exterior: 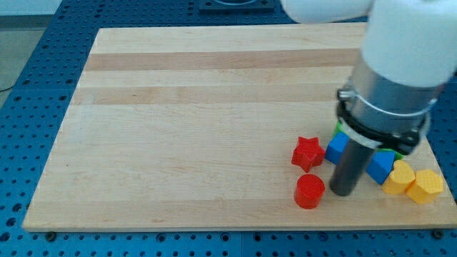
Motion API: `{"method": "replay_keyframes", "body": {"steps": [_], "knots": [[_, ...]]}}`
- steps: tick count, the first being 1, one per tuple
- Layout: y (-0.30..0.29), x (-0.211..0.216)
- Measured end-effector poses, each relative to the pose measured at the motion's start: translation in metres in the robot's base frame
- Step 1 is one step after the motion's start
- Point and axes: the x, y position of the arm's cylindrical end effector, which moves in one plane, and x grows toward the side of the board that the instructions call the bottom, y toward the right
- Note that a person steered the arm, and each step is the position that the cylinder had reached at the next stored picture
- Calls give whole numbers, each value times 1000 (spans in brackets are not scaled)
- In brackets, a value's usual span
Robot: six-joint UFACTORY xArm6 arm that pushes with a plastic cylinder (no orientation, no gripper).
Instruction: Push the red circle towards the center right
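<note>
Red circle (309, 191) sits on the wooden tabletop (186, 128) just to the view's left of my tip (341, 193), close to touching. The tool is a plain rod, holding nothing. Up-left sits a red star (308, 153); blue blocks (337, 148) flank the rod, yellow blocks (414, 183) lie to the right.

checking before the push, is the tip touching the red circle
Cannot tell. In the camera view my tip sits right beside the red circle, on the view's right; no plain gap or contact.
</note>
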Motion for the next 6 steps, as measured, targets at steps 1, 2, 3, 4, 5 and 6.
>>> {"method": "replay_keyframes", "body": {"steps": [1,2,3,4,5,6], "knots": [[10,13],[-6,40],[-34,34],[-55,2],[-76,-27],[-94,-27]]}}
